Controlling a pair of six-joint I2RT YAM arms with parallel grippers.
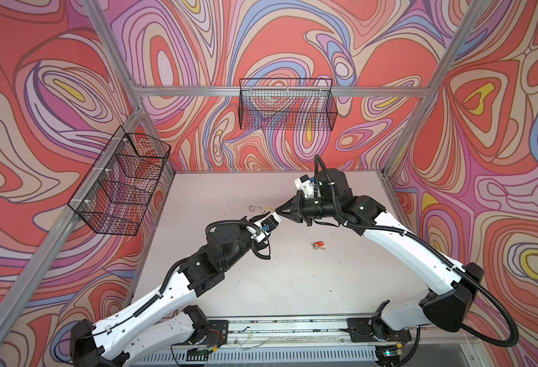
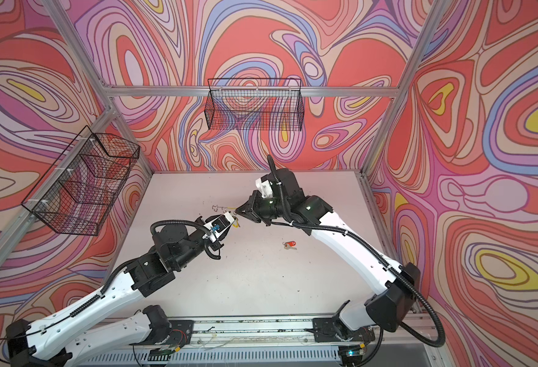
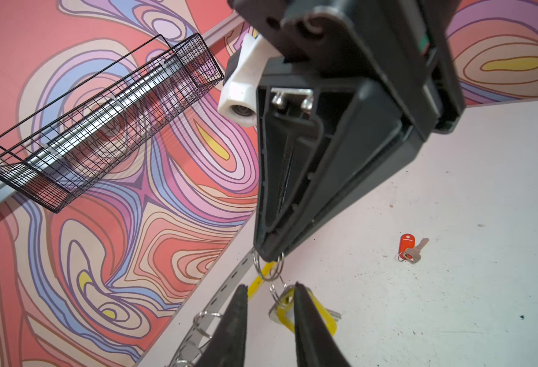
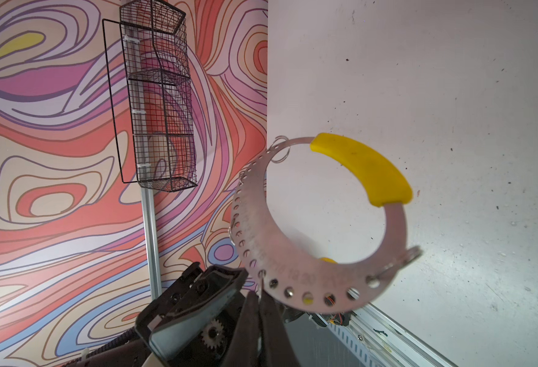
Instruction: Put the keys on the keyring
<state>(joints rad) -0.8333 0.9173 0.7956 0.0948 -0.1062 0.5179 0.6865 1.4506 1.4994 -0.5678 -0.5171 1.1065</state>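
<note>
Right end effector (image 4: 260,300) pinching keyring (image 4: 293,263) rim, yellow-tagged key (image 3: 283,313) hanging beside

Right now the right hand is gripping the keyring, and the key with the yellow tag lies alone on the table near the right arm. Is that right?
Not quite. It is the red-tagged key that lies alone on the table, clear in both top views. The right hand does grip the keyring.
</note>
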